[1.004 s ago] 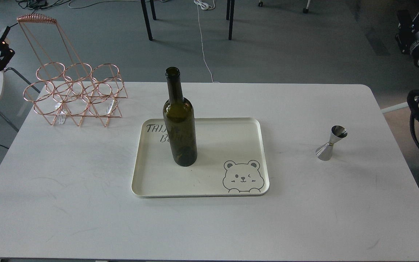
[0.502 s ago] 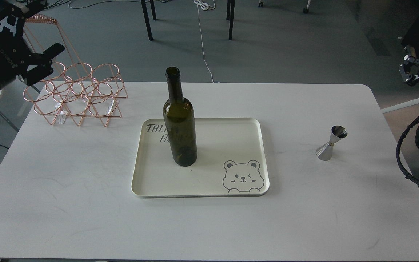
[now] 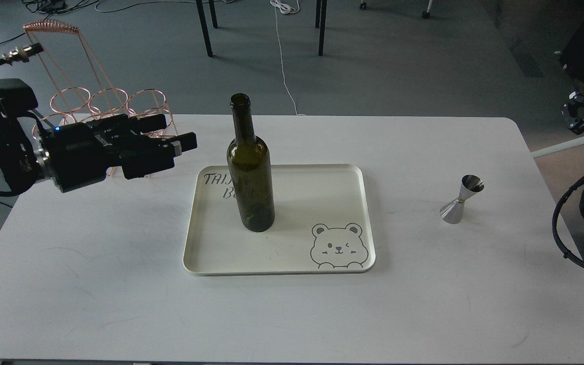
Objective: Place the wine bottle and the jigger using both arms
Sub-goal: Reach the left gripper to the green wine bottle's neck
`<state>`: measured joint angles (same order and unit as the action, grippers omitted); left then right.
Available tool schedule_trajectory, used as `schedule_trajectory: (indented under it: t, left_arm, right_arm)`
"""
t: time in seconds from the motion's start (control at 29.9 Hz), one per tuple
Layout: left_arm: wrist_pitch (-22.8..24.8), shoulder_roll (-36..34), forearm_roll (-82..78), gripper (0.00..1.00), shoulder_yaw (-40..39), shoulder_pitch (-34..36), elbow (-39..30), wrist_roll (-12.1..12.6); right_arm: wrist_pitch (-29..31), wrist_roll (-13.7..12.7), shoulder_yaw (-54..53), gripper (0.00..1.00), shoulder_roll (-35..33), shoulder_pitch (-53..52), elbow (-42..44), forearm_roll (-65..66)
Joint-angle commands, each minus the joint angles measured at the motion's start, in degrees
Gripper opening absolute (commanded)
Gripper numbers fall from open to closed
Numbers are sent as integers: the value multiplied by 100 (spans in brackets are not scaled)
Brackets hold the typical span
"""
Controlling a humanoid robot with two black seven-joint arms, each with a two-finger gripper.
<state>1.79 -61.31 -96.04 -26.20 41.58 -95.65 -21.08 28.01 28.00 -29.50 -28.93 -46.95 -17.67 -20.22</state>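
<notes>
Left hand (image 3: 173,133) hovered open, fingers apart and empty, just left of the wine bottle (image 3: 250,167) standing upright on the tray (image 3: 322,187). Jigger (image 3: 460,199) stood on the worktop (image 3: 119,284), well right. Right hand's state could not be told.

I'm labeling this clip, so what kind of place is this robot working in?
Probably a lab or office test space set up like a bar: a white table on grey carpet, loose cables on the floor, and a copper wire bottle rack beside the wine bottle.
</notes>
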Motion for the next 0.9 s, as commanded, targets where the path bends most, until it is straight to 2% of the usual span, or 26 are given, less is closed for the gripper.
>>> schedule_trajectory:
  t: [0.0, 0.2, 0.5, 0.64, 0.87]
  left_arm:
    - [-836, 365, -854, 98, 378, 0, 73, 7]
    - [-952, 963, -882, 98, 318, 17, 362, 51]
    - [-1031, 1359, -864, 98, 282, 140, 749, 42]
    - [-1049, 1569, -864, 87, 291, 201, 828, 51]
    - [-1049, 1842, -838, 87, 291, 412, 1136, 60]
  right_arm:
    - [-1, 0, -47, 98, -8, 1, 1, 0]
    - [-1, 0, -47, 98, -8, -8, 1, 0]
    - [-1, 0, -21, 98, -69, -16, -8, 9]
    - [-1, 0, -21, 98, -69, -8, 1, 9]
    - [-1, 0, 6, 98, -61, 10, 1, 9]
